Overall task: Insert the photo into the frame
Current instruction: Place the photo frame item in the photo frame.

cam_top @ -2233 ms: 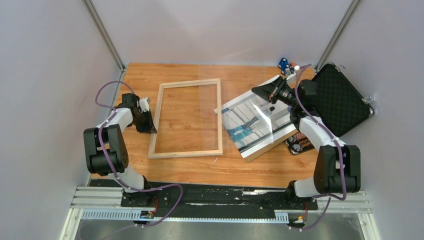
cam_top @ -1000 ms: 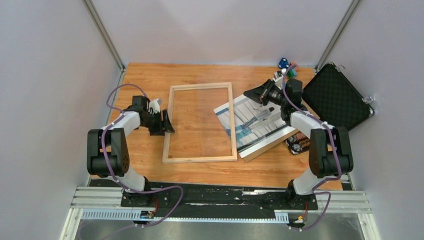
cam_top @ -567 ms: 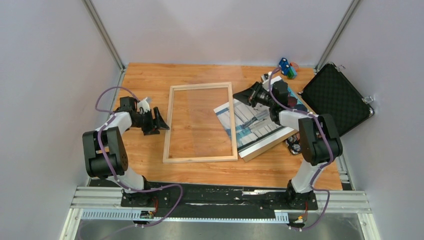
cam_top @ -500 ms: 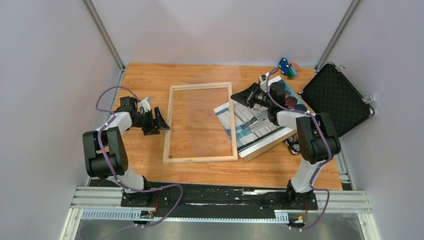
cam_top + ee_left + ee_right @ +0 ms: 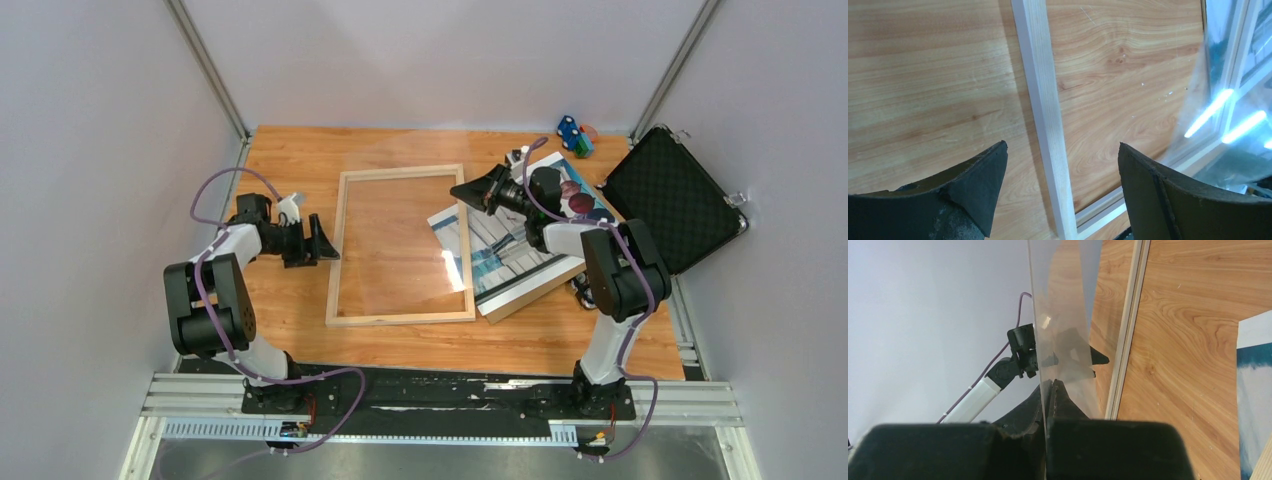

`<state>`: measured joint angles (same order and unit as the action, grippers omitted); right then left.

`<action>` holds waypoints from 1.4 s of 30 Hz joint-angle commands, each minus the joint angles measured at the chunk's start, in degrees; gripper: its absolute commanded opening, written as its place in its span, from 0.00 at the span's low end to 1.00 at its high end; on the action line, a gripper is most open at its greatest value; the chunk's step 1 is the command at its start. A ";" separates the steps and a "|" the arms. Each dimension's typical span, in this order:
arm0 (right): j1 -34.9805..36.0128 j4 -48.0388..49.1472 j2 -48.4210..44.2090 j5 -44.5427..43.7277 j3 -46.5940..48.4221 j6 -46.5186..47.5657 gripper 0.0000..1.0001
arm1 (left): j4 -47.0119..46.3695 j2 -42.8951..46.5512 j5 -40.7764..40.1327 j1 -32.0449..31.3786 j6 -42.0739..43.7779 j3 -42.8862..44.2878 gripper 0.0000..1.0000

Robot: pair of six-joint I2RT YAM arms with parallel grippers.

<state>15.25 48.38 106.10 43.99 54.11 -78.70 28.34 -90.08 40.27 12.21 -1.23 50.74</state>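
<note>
The wooden table [image 5: 300,150] has the photo [image 5: 500,250] lying flat, right of the middle. Its left edge is tucked under the right side of the frame [image 5: 337,250], which lies flat in the middle. The right gripper [image 5: 470,190] hangs over the frame's far right corner, pinched tight on a thin clear sheet [image 5: 1063,315]. The left gripper [image 5: 322,240] is spread wide just beside the frame's left side, holding nothing. A black case [image 5: 675,200] lies open at the right.

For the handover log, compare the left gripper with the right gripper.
The left gripper is open and holds nothing; the right gripper is shut on a thin clear sheet. The left gripper is beside the left rail of the pale wooden picture frame; the right gripper is near its far right corner. Both are black.
</note>
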 commanded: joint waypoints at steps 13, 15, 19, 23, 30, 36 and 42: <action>0.25 6.54 2.29 -2.44 3.92 -3.38 0.00 | -3.55 6.00 3.04 2.48 6.50 -0.87 0.89; 0.23 6.67 1.90 -2.28 3.40 -2.97 0.00 | -3.10 6.44 6.47 2.43 5.96 -0.19 0.89; 0.44 6.17 0.86 -0.59 2.52 -2.09 0.00 | -3.61 6.84 13.79 2.46 4.24 1.25 0.89; 0.71 5.89 -0.67 0.40 2.05 -1.69 0.00 | -8.74 5.28 19.81 2.37 0.16 2.67 0.90; 1.06 5.21 -2.04 2.86 2.75 -2.04 0.00 | -24.58 -3.51 29.30 0.64 -12.06 4.21 0.91; 1.13 5.68 -1.24 3.54 2.71 -2.49 0.00 | -33.16 -9.18 30.78 -1.35 -17.35 5.42 0.92; 1.49 7.01 0.44 3.86 2.99 -3.39 0.00 | -43.05 -12.56 32.21 -2.92 -24.93 5.08 0.91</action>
<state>16.10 50.46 106.72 47.03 55.99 -80.27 -4.89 -101.58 69.34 10.37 -20.18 54.04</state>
